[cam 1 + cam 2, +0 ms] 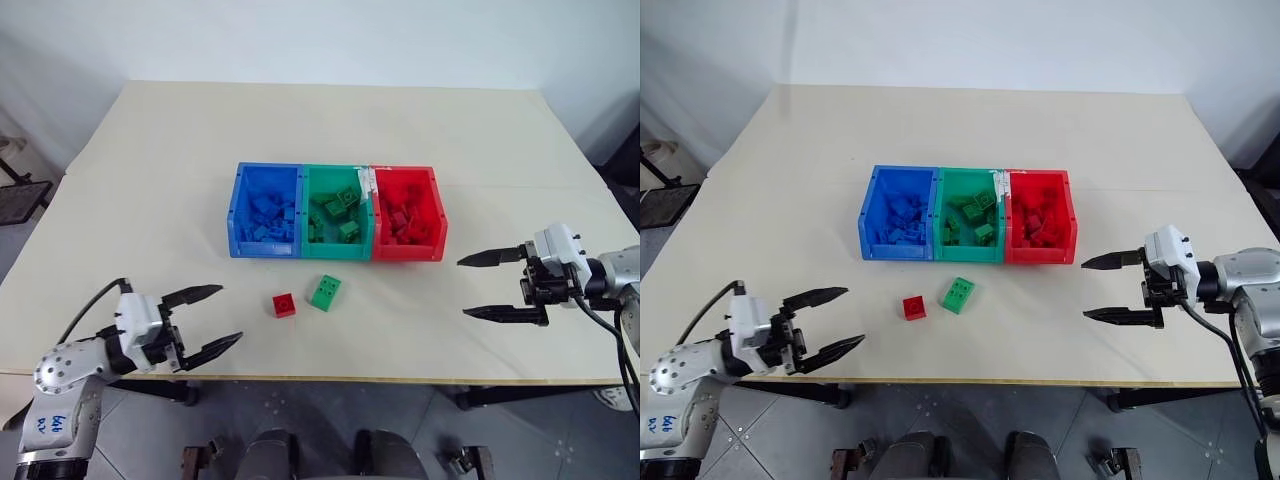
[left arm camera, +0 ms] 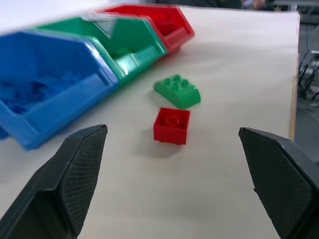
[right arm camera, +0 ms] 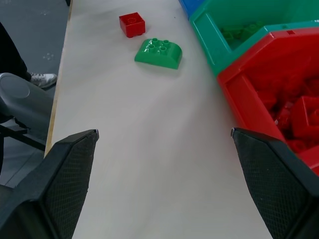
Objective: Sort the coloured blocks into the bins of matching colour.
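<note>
Two bricks lie loose on the cream table (image 1: 150,150) in front of three joined bins, both grippers spread wide and empty.

Just below centre of the head view, a small red brick (image 1: 284,305) with a single stud sits just left of a larger green brick (image 1: 325,292) with four studs and a rounded top; they appear barely apart. Above them the blue bin (image 1: 236,215), green bin (image 1: 338,171) and red bin (image 1: 439,215) stand in a row, each heaped with bricks of its own colour. The left gripper (image 1: 212,320) hovers at lower left, fingers parted, holding nothing. The right gripper (image 1: 476,287) hangs at the right edge, likewise agape.
</note>
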Motion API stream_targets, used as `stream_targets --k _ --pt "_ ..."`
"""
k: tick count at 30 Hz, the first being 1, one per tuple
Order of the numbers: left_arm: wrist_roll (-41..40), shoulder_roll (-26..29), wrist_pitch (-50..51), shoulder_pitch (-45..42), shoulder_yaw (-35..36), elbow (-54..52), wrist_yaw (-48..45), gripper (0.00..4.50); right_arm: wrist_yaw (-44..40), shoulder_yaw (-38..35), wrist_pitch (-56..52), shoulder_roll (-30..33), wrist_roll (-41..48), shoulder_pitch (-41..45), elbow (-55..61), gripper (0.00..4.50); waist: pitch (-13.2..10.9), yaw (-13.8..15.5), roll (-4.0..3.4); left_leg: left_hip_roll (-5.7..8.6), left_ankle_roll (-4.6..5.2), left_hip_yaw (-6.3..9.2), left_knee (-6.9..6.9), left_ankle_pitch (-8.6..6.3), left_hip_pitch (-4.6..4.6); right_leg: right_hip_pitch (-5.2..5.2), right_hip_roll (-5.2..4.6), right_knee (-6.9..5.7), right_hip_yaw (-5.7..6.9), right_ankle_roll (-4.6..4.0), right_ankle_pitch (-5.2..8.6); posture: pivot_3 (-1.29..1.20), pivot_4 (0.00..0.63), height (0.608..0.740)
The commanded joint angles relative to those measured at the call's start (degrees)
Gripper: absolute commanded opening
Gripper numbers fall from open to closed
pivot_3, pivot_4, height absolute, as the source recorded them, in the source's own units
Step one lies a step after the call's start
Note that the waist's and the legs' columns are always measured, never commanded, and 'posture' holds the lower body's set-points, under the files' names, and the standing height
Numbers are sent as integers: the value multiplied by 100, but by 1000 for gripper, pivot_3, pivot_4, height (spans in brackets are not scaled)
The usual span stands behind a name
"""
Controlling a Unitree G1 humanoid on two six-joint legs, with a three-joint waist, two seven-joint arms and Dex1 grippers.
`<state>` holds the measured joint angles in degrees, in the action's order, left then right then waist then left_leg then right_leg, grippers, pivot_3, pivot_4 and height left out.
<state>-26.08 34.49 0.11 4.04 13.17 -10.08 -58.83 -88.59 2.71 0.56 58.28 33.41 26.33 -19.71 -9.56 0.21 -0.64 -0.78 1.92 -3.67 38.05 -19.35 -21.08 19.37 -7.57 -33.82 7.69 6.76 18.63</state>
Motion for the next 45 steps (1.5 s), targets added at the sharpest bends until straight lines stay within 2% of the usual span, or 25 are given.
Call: stream_targets --k 1,5,8,12,17,23,32,35,42,45 --pt "271 -134 499 -357 -480 -762 672 4500 -377 -218 -113 -47 -28 110 109 4455 0 19 1 1 2 1 1 1 0 -1 0 0 0 1 -1 0 150 740" --pt "994 -326 2263 -1376 -1471 -1363 1859 4500 -389 -253 -183 -81 8 111 203 4455 1 62 1 3 4 -2 4 3 -1 -5 6 0 1 3 -2 0 150 740" --pt "955 -826 3081 -1949 -1830 -1478 2439 4500 -391 -234 -153 25 241 -2 357 4455 1 109 1 8 7 -5 4 5 0 -5 11 -1 0 9 -5 0 150 740" --pt "1025 -1287 4029 -2604 -2359 -1518 2871 4500 -391 -277 -197 40 199 -63 415 4455 0 128 4 6 7 -5 5 6 -4 -4 18 0 3 9 -5 0 150 740" --pt "1142 -1436 5527 -3272 -2955 -1554 3233 4500 -391 -354 -147 307 418 -325 543 4455 -1 150 5 11 12 -5 10 9 -7 -7 38 3 0 11 -6 0 150 740" --pt "1234 -1580 6751 -3720 -3339 -1628 3654 4500 -391 -532 -134 362 331 -474 542 4455 -2 145 7 8 11 -4 10 10 -9 -10 42 11 -1 11 -6 0 150 740" --pt "1375 -1732 7541 -3832 -3669 -1373 4091 4500 -381 -867 -243 333 278 -740 695 4455 -2 150 7 9 12 -3 12 11 -5 -22 42 23 -8 12 -6 0 150 740" --pt "1411 -1684 7610 -3831 -3772 -1254 4138 3976 -369 -904 -257 311 218 -737 699 4500 -2 148 6 7 12 -2 11 11 -3 -25 41 28 -9 12 -6 0 150 740" --pt "1510 -1706 7586 -3818 -3817 -1095 4278 1838 -359 -929 -302 267 120 -616 655 4500 1 144 2 4 10 0 10 11 3 -33 42 30 -9 11 -6 0 150 740" --pt "1776 -1735 6813 -3899 -3804 -856 4378 990 -370 -915 -300 264 59 -552 592 4500 1 145 2 6 10 1 11 11 6 -38 42 32 -8 12 -6 0 150 740"
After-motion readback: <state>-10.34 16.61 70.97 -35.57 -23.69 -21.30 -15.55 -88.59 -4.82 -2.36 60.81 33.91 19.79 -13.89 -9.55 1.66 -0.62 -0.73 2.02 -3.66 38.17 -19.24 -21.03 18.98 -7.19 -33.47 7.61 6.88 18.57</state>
